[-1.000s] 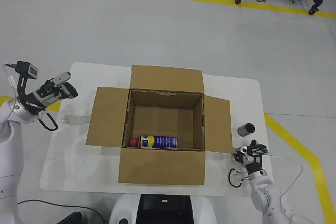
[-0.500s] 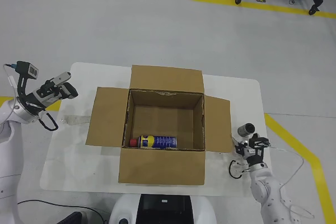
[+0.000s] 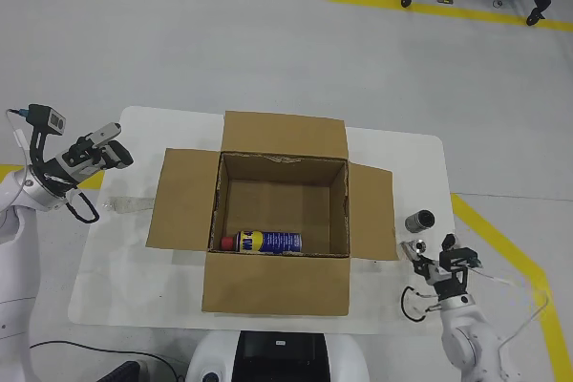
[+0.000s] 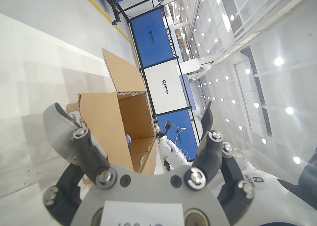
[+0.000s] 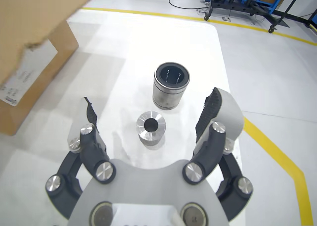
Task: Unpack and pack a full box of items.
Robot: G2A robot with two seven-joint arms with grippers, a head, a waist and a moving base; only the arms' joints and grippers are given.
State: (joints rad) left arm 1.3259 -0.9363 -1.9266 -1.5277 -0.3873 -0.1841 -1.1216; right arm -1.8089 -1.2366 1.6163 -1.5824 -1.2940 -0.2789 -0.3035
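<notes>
An open cardboard box [image 3: 181,201] stands mid-table with all flaps spread. A blue and yellow spray can [image 3: 267,242] lies inside along its near wall. Right of the box a steel bearing sleeve [image 3: 419,221] [image 5: 171,86] stands on the table, with a small silver bushing [image 5: 151,125] just in front of it. My right gripper [image 3: 436,251] [image 5: 151,99] hovers open over the bushing, holding nothing. My left gripper [image 3: 117,145] [image 4: 132,113] hangs open and empty off the table's far left corner, facing the box [image 4: 104,113].
A clear plastic piece [image 3: 124,203] lies on the white table [image 3: 392,153] left of the box. The right box flap [image 5: 37,14] juts out near my right gripper. The table's right edge is close beside the bearing sleeve. Yellow floor tape [image 3: 516,248] runs past it.
My right gripper has shifted to the right, away from the box flap and toward the table's right edge. The left arm, box and can have not moved.
</notes>
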